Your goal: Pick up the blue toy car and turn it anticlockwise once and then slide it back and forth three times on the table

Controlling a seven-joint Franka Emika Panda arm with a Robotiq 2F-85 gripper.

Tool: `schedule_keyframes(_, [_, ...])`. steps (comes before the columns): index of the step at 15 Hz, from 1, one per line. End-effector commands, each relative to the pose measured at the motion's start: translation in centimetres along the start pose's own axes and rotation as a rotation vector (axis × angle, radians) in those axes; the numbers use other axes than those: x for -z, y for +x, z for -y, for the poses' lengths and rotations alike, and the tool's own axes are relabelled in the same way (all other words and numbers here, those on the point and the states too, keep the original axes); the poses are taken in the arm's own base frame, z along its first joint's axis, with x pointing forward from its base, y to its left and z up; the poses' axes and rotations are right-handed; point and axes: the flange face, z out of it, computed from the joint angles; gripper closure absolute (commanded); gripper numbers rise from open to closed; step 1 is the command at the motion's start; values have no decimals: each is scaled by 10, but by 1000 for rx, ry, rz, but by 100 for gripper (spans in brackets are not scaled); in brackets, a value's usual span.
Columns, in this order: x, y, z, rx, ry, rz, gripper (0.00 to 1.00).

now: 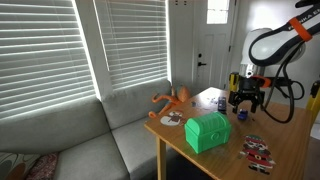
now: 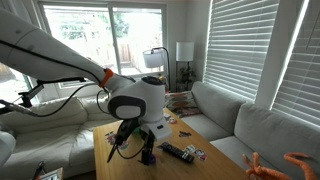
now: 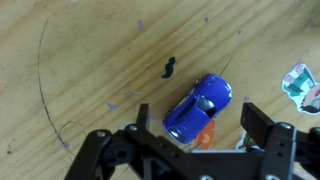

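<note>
In the wrist view the blue toy car (image 3: pixel 198 105) lies diagonally on the light wooden table (image 3: pixel 90 70), its nose pointing to the lower left. My gripper (image 3: pixel 200 122) hangs right over it, open, one black finger (image 3: pixel 143 113) on each side of the car with a gap showing on both. In both exterior views the gripper (image 1: pixel 245 100) (image 2: pixel 147 150) reaches down close to the tabletop; the car itself is small but can be seen just below the fingers in the first.
A green chest-shaped box (image 1: pixel 207 131) stands near the table's front edge. An orange toy (image 1: pixel 172 100) lies at the corner by the grey sofa (image 1: pixel 70 135). Printed cards (image 1: pixel 257 150) and a dark remote-like object (image 2: pixel 178 152) lie on the table.
</note>
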Motion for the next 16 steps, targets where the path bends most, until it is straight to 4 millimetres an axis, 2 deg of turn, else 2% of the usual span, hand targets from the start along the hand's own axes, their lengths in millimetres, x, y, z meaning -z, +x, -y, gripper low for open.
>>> schedule_keyframes(1, [-4, 9, 4, -1, 2, 23, 33])
schedule_keyframes(5, [-2, 8, 3, 26, -16, 30, 60])
schedule_keyframes(9, [3, 0, 7, 143, -52, 40, 89])
schedule_keyframes(12, [0, -3, 12, 269, -111, 50, 89])
schedule_keyframes(16, [7, -10, 26, 461, -210, 14, 89])
